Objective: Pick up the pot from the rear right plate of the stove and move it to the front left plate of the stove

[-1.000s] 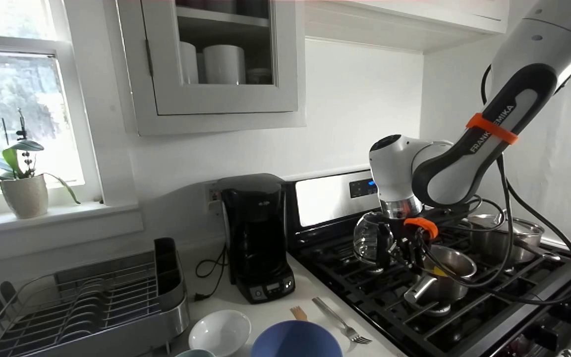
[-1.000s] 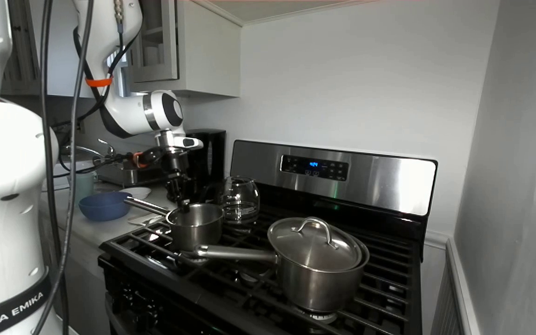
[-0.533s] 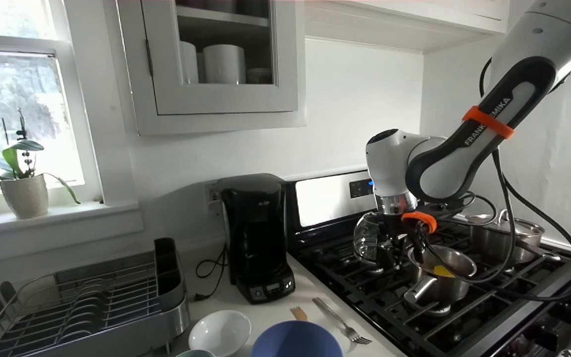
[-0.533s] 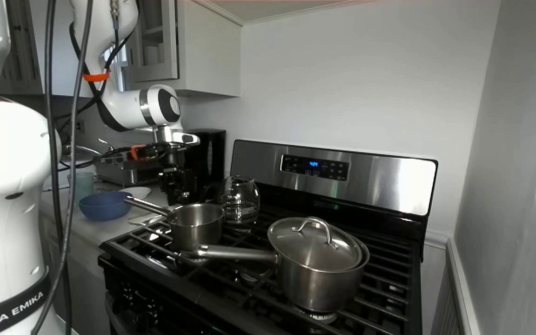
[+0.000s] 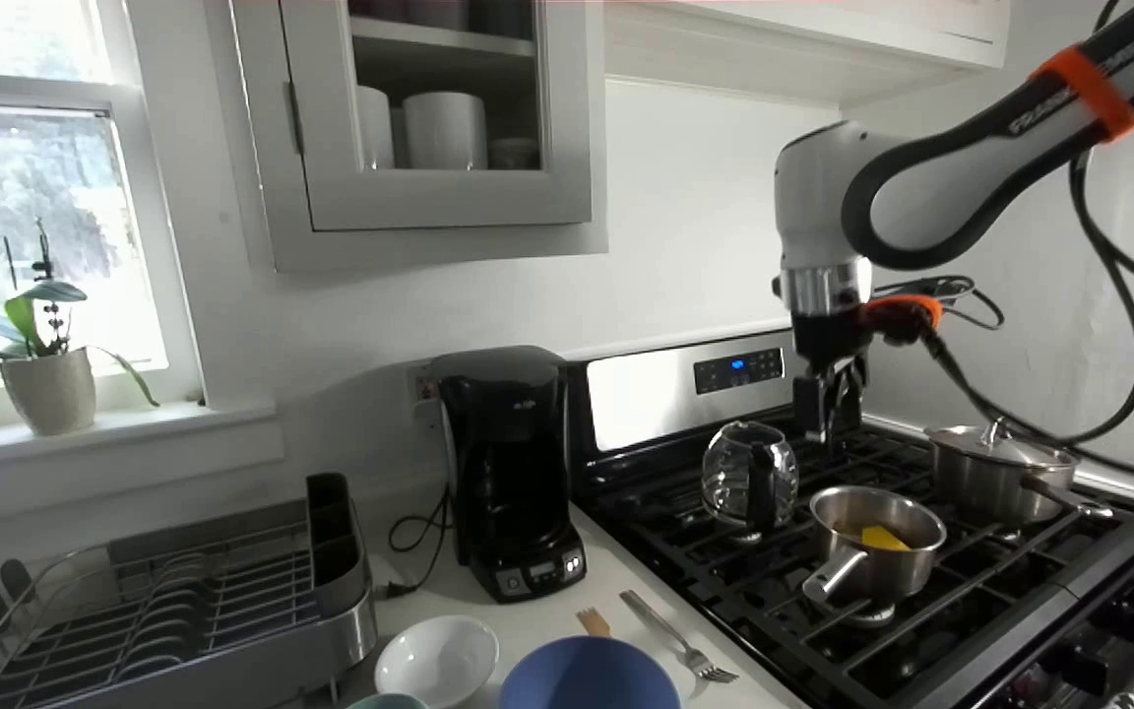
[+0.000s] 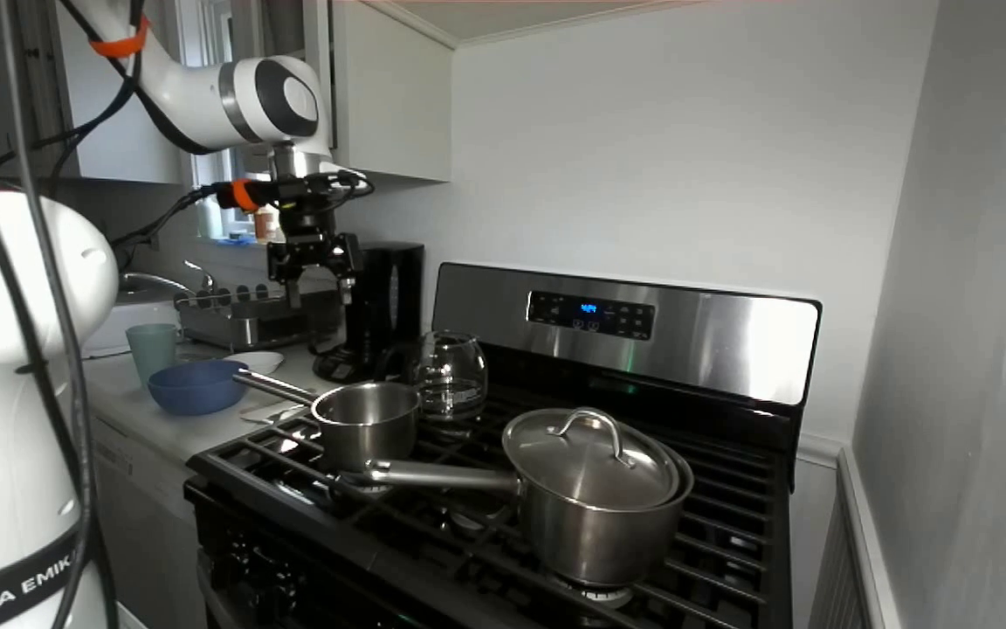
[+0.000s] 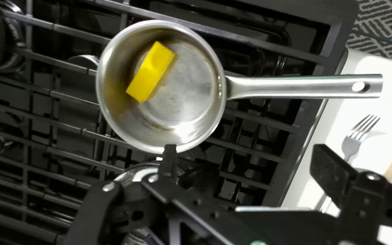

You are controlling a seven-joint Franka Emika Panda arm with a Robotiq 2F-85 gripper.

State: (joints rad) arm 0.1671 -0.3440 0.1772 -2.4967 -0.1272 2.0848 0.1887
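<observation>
A small shiny saucepan, the pot (image 5: 877, 547), stands upright on the front left plate of the stove (image 6: 625, 362), with a yellow block (image 7: 150, 71) inside. Its long handle (image 7: 301, 87) reaches out over the counter's edge. Bare grate covers the rear right plate (image 6: 734, 524). My gripper (image 6: 320, 297) hangs well above the saucepan, pointing down, apart from it in both exterior views. In the wrist view its fingers (image 7: 332, 170) are spread wide with nothing between them; the left one overlaps the saucepan's rim only in the picture.
A larger lidded steel pot (image 6: 595, 524) sits on the right side, handle toward the stove's front edge. Behind the saucepan is a glass carafe (image 5: 749, 478). On the counter are a black coffee maker (image 5: 503, 473), a blue bowl (image 5: 587, 679), a white bowl (image 5: 437, 660) and a fork (image 7: 354, 139).
From down at the saucepan's rim, my gripper rose high above. Its jaws have opened wider. The saucepan has stayed in place.
</observation>
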